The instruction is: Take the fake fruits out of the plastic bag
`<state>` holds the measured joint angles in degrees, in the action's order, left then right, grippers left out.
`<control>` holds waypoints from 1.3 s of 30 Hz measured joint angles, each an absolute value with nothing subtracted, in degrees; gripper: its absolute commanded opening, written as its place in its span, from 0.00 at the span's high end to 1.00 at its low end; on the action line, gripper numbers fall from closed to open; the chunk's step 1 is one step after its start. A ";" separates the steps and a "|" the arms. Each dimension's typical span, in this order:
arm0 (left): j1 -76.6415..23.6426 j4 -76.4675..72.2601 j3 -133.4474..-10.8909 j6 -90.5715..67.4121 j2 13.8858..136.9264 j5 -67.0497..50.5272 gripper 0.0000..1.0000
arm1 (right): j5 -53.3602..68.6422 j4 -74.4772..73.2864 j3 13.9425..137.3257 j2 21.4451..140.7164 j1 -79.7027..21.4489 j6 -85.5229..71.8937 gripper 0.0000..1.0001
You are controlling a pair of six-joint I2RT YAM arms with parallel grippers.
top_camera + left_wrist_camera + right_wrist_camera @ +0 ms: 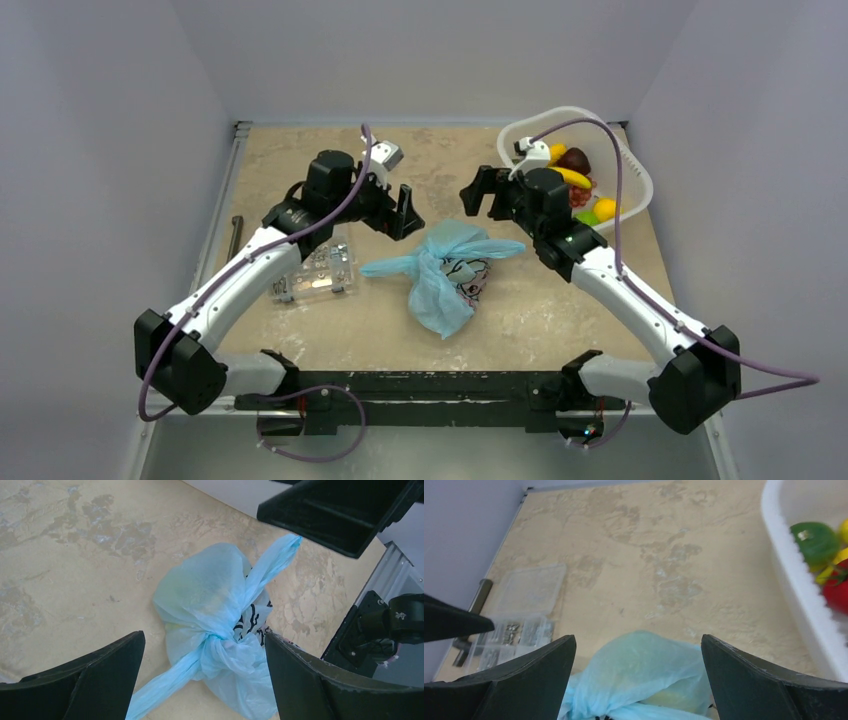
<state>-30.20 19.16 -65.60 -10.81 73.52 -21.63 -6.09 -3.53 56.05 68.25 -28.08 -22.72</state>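
Observation:
The light-blue plastic bag lies on the table's middle, its two handles tied in a knot, with a cartoon print on its side. A yellowish fruit shows faintly through the film; the other fruits inside are hidden. My left gripper hovers open above the bag's far left side, and in its wrist view the knot lies between the jaws. My right gripper hovers open above the bag's far right side, with the bag below its jaws. Neither touches the bag.
A white slotted basket at the back right holds several toy fruits, among them a green one. A clear box of metal parts lies left of the bag. A metal rod lies by the left edge.

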 measured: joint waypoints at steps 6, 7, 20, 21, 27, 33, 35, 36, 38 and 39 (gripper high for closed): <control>-30.74 21.80 -67.42 -10.96 74.39 -22.76 0.20 | -2.76 -6.07 54.19 69.23 -30.74 -27.70 0.01; -31.24 22.17 -67.42 -11.14 74.43 -22.68 0.21 | -1.72 -6.24 53.87 69.60 -30.79 -28.45 0.05; -46.35 25.71 -66.72 -16.38 75.48 -6.85 0.42 | 7.90 -9.17 52.90 72.01 -30.85 -33.15 0.52; -47.33 26.39 -66.65 -16.75 75.57 -5.28 0.38 | 8.58 -9.37 52.90 72.01 -30.85 -33.50 0.54; -48.07 28.80 -66.76 -18.59 78.94 0.58 0.36 | 10.11 -9.74 51.70 72.40 -30.92 -35.59 0.59; -48.03 31.05 -68.03 -19.49 83.92 1.21 0.62 | 10.28 -9.87 51.48 74.98 -31.62 -37.08 0.62; -48.03 31.29 -68.36 -19.64 84.99 0.93 0.73 | 10.28 -9.87 51.48 75.96 -32.03 -37.45 0.62; -48.03 31.46 -68.55 -19.77 85.47 0.67 0.78 | 10.28 -9.87 51.46 76.36 -32.27 -37.56 0.63; -48.03 31.81 -68.86 -19.90 85.84 0.16 0.84 | 10.28 -9.87 51.35 76.77 -32.71 -37.69 0.63; -48.03 31.99 -68.97 -19.88 85.84 0.01 0.86 | 10.28 -9.85 51.27 76.82 -32.86 -37.78 0.63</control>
